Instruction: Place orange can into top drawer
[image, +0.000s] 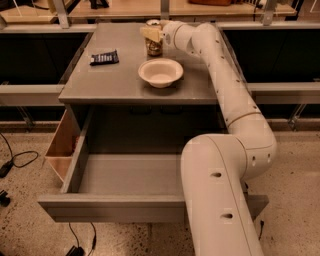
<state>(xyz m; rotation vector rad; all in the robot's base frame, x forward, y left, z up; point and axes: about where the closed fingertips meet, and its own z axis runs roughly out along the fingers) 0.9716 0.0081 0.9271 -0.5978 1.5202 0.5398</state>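
The orange can (154, 48) stands upright at the back of the grey cabinet top (115, 75), just behind the white bowl. My gripper (152, 34) is at the can's upper part, reaching in from the right, and covers part of the can. The can's base rests on the cabinet top. The top drawer (125, 207) is pulled wide open below the cabinet top, and what shows of its grey inside holds nothing. My white arm crosses in front of the drawer's right part and hides it.
A white bowl (160, 72) sits on the cabinet top in front of the can. A dark flat packet (104, 57) lies at the left of the top. A small tan wooden box (61, 146) hangs at the drawer's left side. Cables lie on the floor at the left.
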